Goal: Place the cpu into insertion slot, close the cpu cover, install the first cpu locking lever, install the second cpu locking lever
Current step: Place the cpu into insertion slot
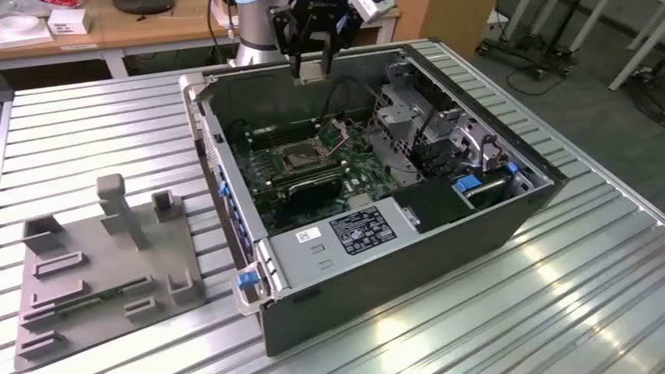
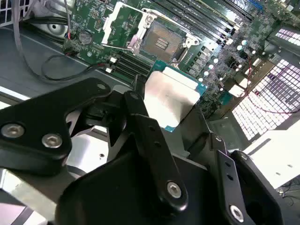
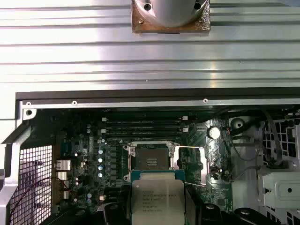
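Silver cpu (image 3: 157, 201) held above empty insertion slot (image 3: 151, 162).

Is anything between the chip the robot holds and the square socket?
Nothing: in both wrist views the cpu hangs over the uncovered insertion slot, with no object between them.

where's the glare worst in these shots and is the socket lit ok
Exterior view: strong glare streaks on the ribbed metal table, the case interior darker. Second wrist view: the cpu reflects near white, the insertion slot is evenly lit. First wrist view: bright bands across the table, the insertion slot dimmer but readable.
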`<move>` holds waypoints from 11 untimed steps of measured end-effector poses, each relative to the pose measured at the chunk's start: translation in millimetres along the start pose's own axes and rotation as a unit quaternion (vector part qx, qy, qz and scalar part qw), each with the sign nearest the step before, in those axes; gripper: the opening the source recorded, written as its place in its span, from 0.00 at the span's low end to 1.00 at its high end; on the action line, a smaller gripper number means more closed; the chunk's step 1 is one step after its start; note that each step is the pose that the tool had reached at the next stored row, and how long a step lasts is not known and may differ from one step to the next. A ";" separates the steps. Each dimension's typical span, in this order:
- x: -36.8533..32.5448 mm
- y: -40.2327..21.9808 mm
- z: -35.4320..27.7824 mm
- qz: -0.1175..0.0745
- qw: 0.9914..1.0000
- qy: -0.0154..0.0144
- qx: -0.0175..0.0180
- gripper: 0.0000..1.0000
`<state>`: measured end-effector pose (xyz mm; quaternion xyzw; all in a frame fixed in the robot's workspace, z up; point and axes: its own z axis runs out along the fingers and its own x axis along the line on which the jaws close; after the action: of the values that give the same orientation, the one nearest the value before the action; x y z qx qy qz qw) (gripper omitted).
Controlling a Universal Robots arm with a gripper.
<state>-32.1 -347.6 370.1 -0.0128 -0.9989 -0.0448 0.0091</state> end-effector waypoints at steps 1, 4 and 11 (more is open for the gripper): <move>0.0 0.0 0.0 0.000 1.000 0.000 0.000 0.54; 0.0 -0.3 0.0 0.000 1.000 0.000 0.000 0.54; -0.1 -0.6 2.4 0.000 1.000 0.000 0.000 0.54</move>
<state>-32.1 -347.9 367.6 -0.0128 -0.9989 -0.0448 0.0091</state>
